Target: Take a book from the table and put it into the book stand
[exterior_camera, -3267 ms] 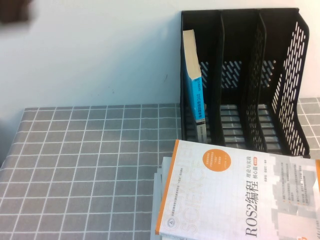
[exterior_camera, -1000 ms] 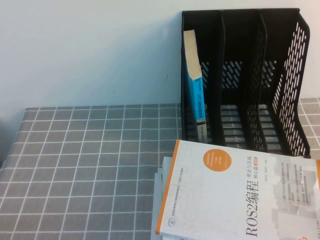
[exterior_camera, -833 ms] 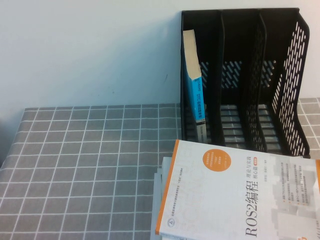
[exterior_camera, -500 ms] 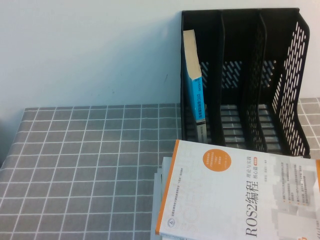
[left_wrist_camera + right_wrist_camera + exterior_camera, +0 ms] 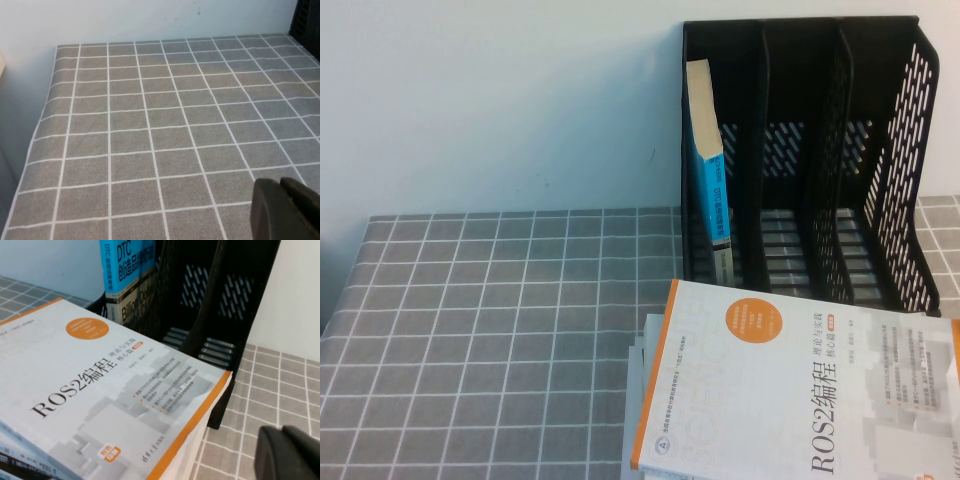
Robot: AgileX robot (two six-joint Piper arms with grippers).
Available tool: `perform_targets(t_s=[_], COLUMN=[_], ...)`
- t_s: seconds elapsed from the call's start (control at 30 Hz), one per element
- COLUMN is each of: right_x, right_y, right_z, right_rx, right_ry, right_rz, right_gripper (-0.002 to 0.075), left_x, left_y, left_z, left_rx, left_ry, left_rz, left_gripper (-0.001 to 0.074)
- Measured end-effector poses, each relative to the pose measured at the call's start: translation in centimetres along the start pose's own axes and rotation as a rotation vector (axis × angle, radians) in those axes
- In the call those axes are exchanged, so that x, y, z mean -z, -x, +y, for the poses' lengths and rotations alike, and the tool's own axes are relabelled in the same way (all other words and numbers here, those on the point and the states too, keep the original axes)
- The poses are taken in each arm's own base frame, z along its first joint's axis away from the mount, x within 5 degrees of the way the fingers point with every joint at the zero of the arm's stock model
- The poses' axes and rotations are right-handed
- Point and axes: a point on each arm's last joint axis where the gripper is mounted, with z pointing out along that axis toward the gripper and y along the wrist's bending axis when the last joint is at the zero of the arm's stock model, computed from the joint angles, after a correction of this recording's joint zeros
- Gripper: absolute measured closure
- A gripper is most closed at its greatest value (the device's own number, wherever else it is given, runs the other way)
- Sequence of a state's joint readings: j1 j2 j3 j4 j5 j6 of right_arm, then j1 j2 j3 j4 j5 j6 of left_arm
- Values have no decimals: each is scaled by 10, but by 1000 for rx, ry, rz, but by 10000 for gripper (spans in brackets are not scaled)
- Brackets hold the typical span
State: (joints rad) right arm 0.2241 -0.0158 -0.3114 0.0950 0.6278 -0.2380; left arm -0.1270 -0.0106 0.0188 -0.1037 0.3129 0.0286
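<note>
The cyan-spined DTC book (image 5: 709, 178) stands upright in the leftmost slot of the black book stand (image 5: 892, 160), leaning a little. Its cyan and grey cover shows in the right wrist view (image 5: 128, 271), inside the stand (image 5: 210, 295). Neither gripper shows in the high view. My left gripper (image 5: 281, 185) is shut and empty, well above the bare grid cloth of the table (image 5: 150, 125). My right gripper (image 5: 284, 432) is shut and empty, well up in front of the book stack.
A white ROS2 book (image 5: 800, 390) with an orange circle lies on top of a stack of other books right in front of the stand; it also shows in the right wrist view (image 5: 100, 390). The gridded cloth (image 5: 500, 320) spreads left of the stack. A pale wall stands behind.
A dark blurred shape at the top left corner of the high view 3.3 s ago has left the picture. The books and the stand have not moved.
</note>
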Motion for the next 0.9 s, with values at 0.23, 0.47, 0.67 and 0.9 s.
perform_targets(t_s=[0.23, 0.47, 0.67, 0.9], right_x=[-7, -28, -44, -46], right_y=[-2, -22, -61, -77], right_z=[-5, -12, -13, -11], right_rx=[52, -4, -97, -147], right_ry=[-75, -230, -302, -289], right_rz=[-61, -175, -69, 84], right_gripper=[729, 729, 729, 729], left_x=[0, 0, 0, 0], left_y=[0, 0, 0, 0], left_z=[0, 0, 0, 0], left_rx=[-2, 0, 0, 0], left_ry=[0, 1, 1, 1], left_rz=[2, 2, 2, 2], left_gripper=[735, 735, 735, 735])
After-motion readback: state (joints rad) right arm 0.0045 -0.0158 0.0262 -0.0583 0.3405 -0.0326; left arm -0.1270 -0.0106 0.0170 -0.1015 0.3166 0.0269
